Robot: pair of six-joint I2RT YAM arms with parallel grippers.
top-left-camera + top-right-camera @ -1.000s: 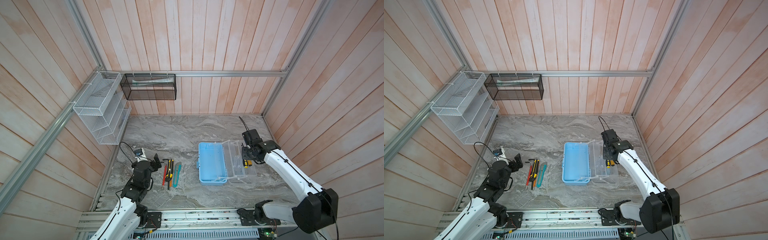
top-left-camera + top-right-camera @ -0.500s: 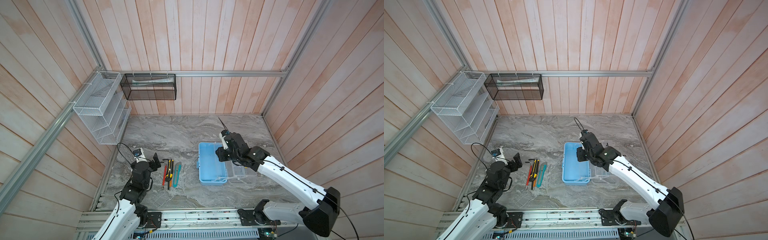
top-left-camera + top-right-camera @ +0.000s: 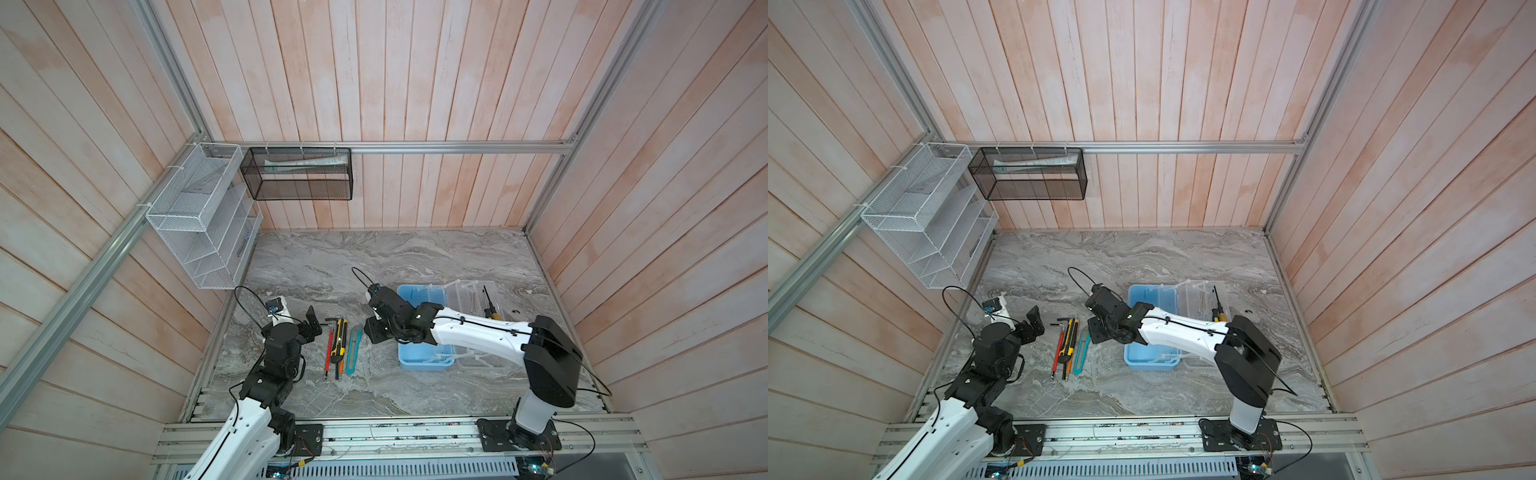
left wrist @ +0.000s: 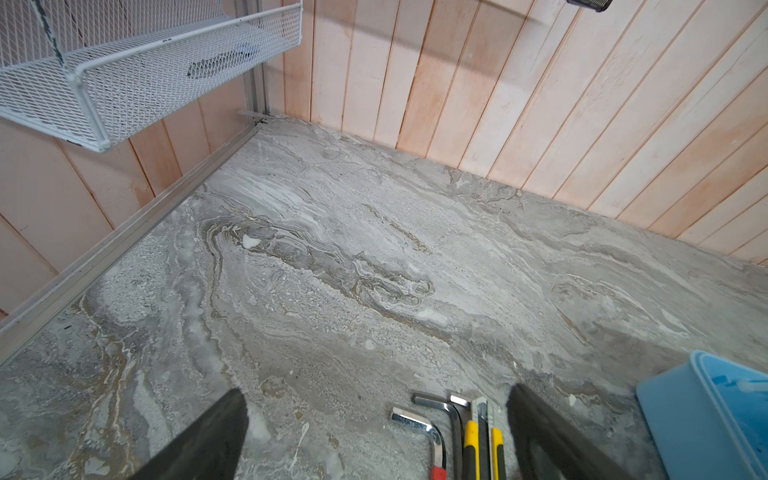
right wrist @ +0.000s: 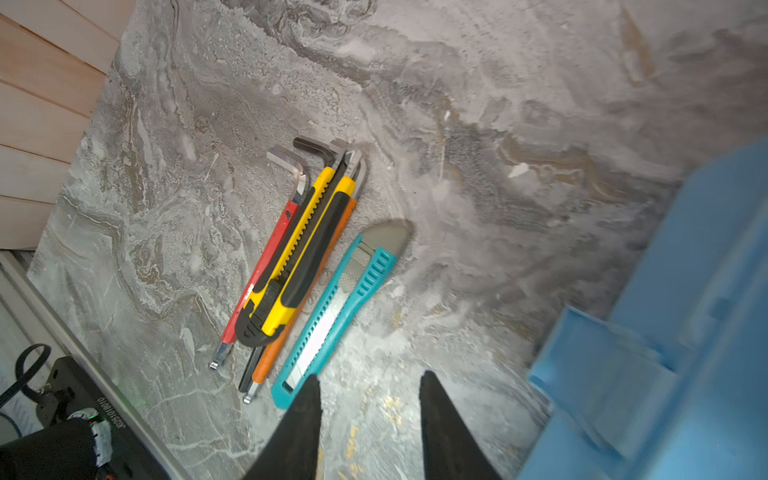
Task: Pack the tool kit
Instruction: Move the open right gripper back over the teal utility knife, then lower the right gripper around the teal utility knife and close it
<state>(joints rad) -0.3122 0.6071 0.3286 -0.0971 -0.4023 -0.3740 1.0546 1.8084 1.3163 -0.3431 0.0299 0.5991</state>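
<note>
Along the near edge an aluminium rail (image 3: pixel 395 432) is carrying both arm bases, and just beyond it a wide strip of bare marble table (image 3: pixel 395 395) is lying open.

Farther in, left of centre, the loose tools are lying side by side, their lengths running near to far:
- two utility knives, a yellow-and-black knife (image 5: pixel 299 257) and a teal knife (image 5: pixel 336 307) at the right of the row
- a red-sleeved hex key (image 5: pixel 266 270) and a dark hex key (image 5: pixel 316 149), bends at the far end
- one orange-sleeved rod (image 5: pixel 270 361), mostly hidden under the yellow knife

The left gripper (image 4: pixel 374 397) is hovering just left of this row with jaws spread wide and nothing between them; the hex key bends are showing between its fingers in the wrist view. The right gripper (image 5: pixel 370 374) is reaching across from the right, jaws parted and empty, just right of the teal knife; whether a fingertip is touching it I cannot tell.

Right of centre the light blue box (image 3: pixel 419 361) is standing open, the right arm crossing over it. Its clear lid (image 3: pixel 496 291) is lying flat on the right, holding two screwdrivers, one of them yellow-and-black, and a paler slim tool too faint to name.

Beyond, the marble is running clear to the far wall. A white wire rack (image 3: pixel 199 232) is hanging over the far left corner, a black mesh basket (image 3: pixel 299 178) beside it
</note>
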